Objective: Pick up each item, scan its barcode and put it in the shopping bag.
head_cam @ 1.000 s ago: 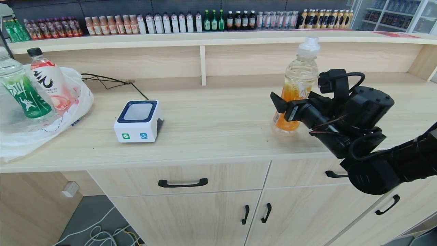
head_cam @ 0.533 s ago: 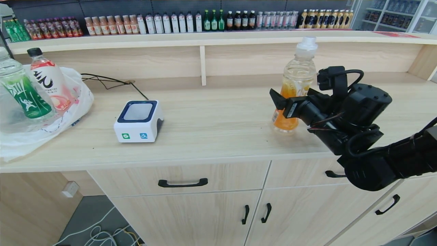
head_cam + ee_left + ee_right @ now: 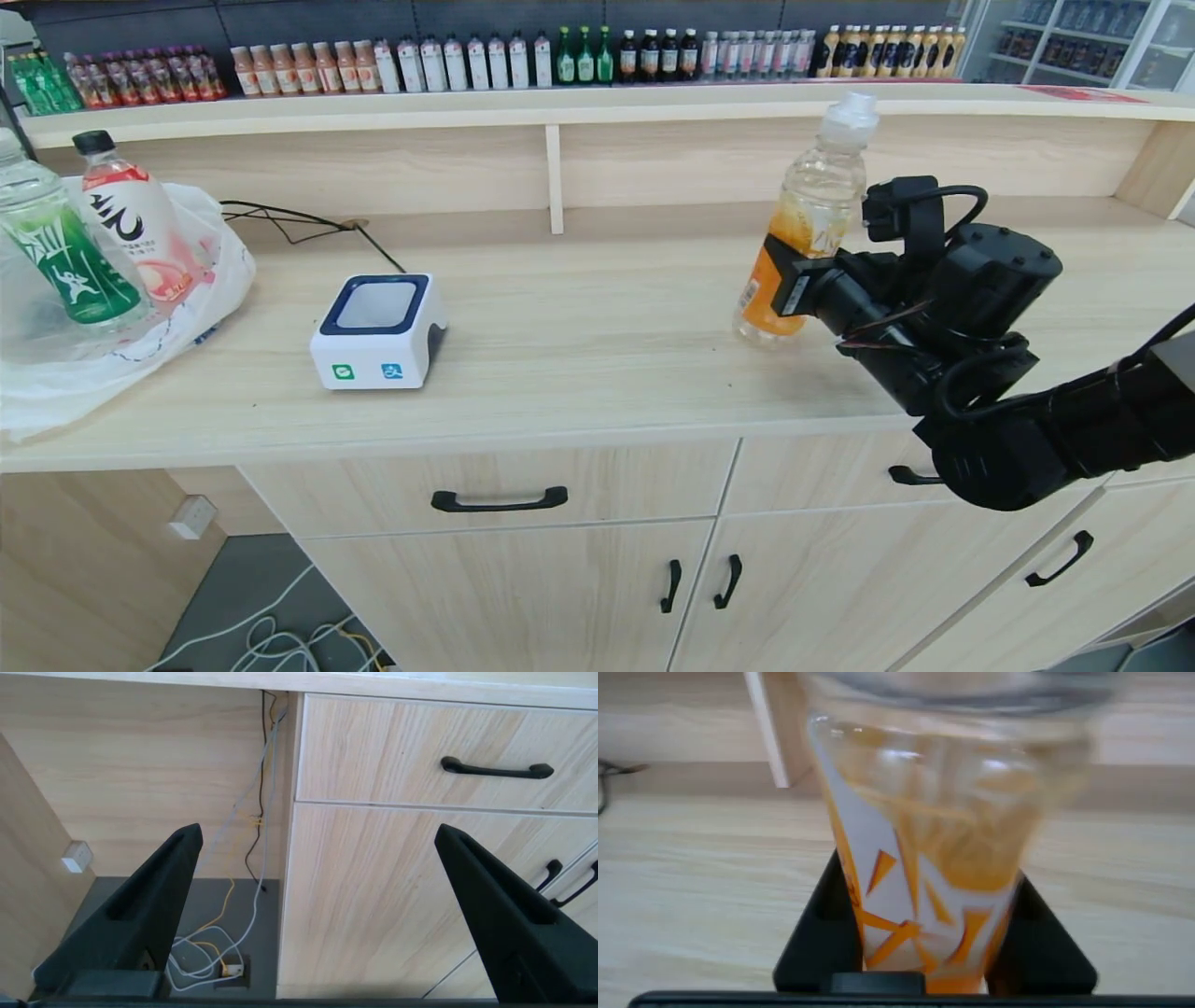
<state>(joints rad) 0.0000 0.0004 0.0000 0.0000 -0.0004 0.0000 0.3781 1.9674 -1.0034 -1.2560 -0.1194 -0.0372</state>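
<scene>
We find the right gripper (image 3: 782,273) fingers clamped on the tilted orange drink bottle (image 3: 822,201). The scanner (image 3: 378,331) lies well leftward. The left gripper (image 3: 316,835) is spread wide.

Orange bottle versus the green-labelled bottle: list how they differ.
The orange bottle wears an orange label; the green-labelled bottle wears a green one. The orange bottle is clamped in the right gripper over the right side of the counter; the green-labelled bottle sits in the shopping bag at the left end. Both are clear plastic drink bottles.
</scene>
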